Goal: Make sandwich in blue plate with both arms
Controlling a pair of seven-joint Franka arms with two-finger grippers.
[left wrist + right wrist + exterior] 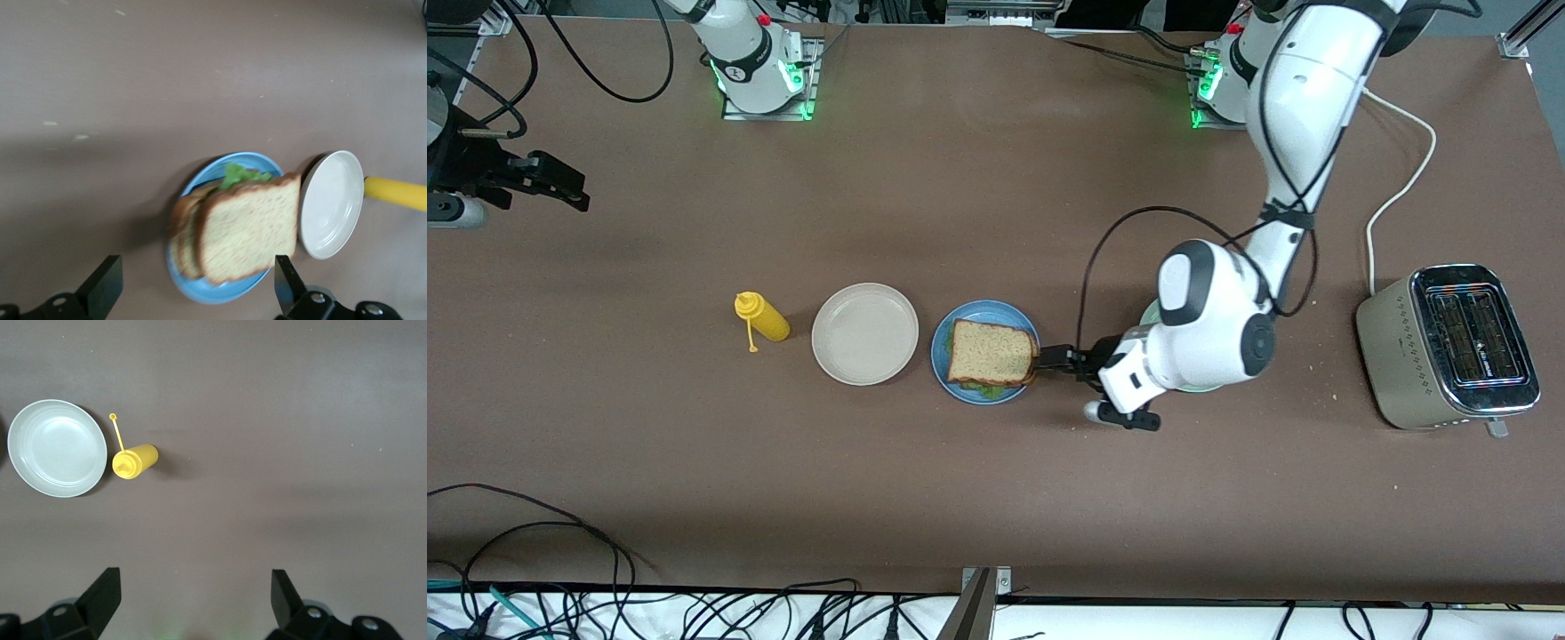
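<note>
The sandwich lies on the blue plate: a brown top bread slice over green lettuce and a lower slice. In the left wrist view the top slice sits offset over the lower slice, with lettuce sticking out at one edge and the plate's rim below. My left gripper is well above the table beside the plate, toward the left arm's end, open, its fingers wide apart and holding nothing. My right gripper waits high at the right arm's end of the table, open and empty.
A beige plate and a yellow squeeze bottle stand beside the blue plate toward the right arm's end. A mint-green plate is mostly hidden under the left arm. A toaster stands at the left arm's end.
</note>
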